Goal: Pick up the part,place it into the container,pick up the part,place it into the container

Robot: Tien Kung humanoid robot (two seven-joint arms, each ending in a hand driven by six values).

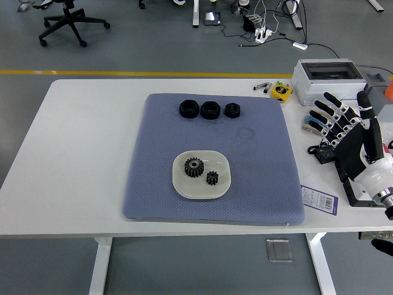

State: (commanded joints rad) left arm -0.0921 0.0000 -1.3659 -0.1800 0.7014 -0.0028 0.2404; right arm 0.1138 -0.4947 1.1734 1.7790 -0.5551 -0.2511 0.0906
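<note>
Right robot hand (345, 132): black, white-jointed fingers spread, empty, above the tabletop's (80, 153) right side
Gears (194, 167): two black toothed wheels, inside the container
Container (184, 185): glossy cream rounded-square dish
Mat (153, 160): blue textured pad
Nuts (209, 110): three black hexagonal pieces, far edge

The table (80, 153) has a smooth, matt white top. On it lies a blue-grey mat (258, 166) that looks like foam or cloth, with a fine dimpled weave. The dish (183, 182) is pale, smooth and slightly glossy, perhaps plastic or ceramic; that is hard to tell from here. The two gears (194, 167) in it are dark and dull, like unpolished metal. The three nuts (210, 110) are matt black. The right hand (349, 141) is black plastic with white, glossy knuckle parts. The grey box (327, 83) looks like smooth plastic.
</note>
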